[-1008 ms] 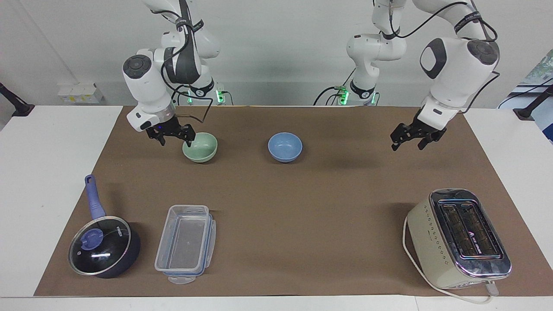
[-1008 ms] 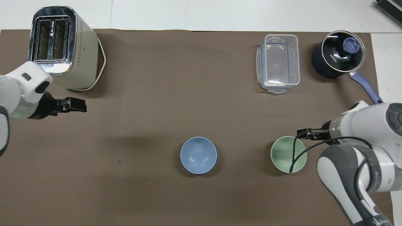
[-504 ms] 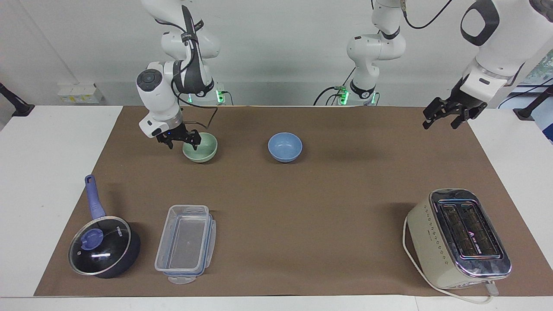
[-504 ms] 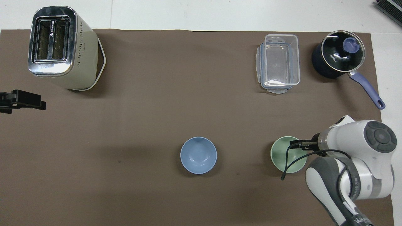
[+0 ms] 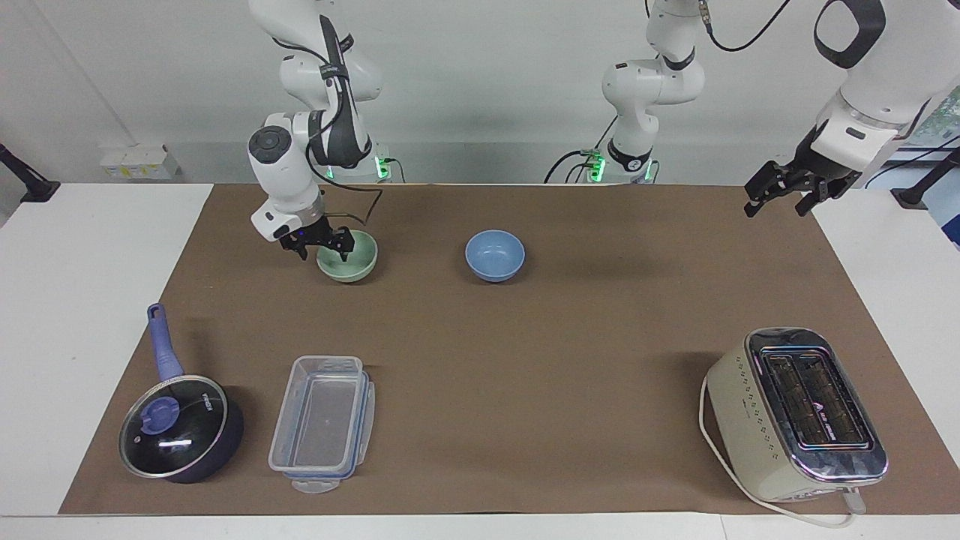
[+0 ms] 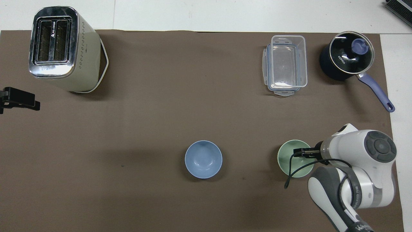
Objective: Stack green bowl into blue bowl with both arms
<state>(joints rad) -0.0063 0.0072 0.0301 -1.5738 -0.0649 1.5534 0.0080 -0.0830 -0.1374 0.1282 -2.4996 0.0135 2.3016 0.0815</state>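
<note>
- Since a second ago my right gripper (image 5: 324, 246) has dropped from beside the green bowl (image 5: 351, 262) to its rim, on the side toward my right arm's end of the table; one finger stands inside the bowl and one outside.
- My right forearm has also pulled in and now stands steeper above that bowl.
- My right fingers straddle the rim with a gap between them; I cannot tell whether they press on it yet.
- My left gripper (image 5: 781, 197) has risen and swung out since then, from over the brown mat (image 5: 570, 337) to its edge at my left arm's end.
- It waits there in the air, fingers spread and empty; in the overhead view only its black tip (image 6: 20, 100) shows at the frame's edge.
- The green bowl sits upright on the mat, close to my bases, where it was before.
- The blue bowl (image 5: 494, 255) rests beside it toward my left arm's end, apart from it, upright and empty, also unmoved.
- The clear plastic container (image 5: 322, 421) lies closed and empty, farther from me than the green bowl.
- The dark pot (image 5: 180, 429) beside it carries its glass lid.
- The toaster (image 5: 796, 412) stands at my left arm's end of the mat.
</note>
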